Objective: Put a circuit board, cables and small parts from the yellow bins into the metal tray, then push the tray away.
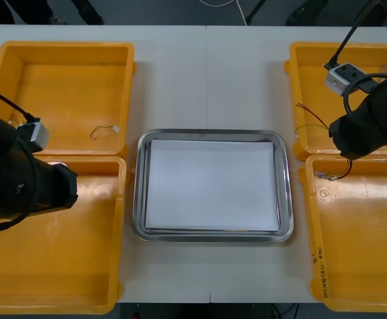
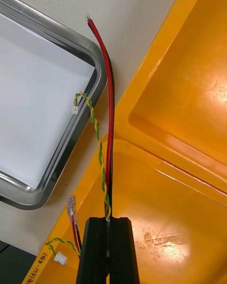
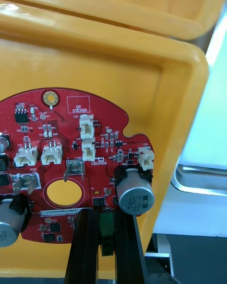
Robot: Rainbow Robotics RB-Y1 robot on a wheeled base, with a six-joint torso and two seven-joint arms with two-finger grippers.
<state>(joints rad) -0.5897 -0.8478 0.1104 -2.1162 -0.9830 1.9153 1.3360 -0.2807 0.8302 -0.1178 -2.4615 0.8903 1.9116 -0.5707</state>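
The left jaws grip the red circuit board (image 3: 61, 161) by its edge in the near left bin (image 1: 60, 266), seemingly to lift it out. The right jaws pinch dangling cables (image 2: 112, 123) just beside the tray (image 1: 213, 133), probably headed in.

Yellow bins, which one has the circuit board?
The near bin on the robot's left: the left pincer is shut on the red circuit board there. The far left bin shows a small cable.

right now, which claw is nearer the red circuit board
Left. The left claw grips the circuit board by its edge at the left yellow bins; the right claw is across the metal tray, holding cables above the right bins.
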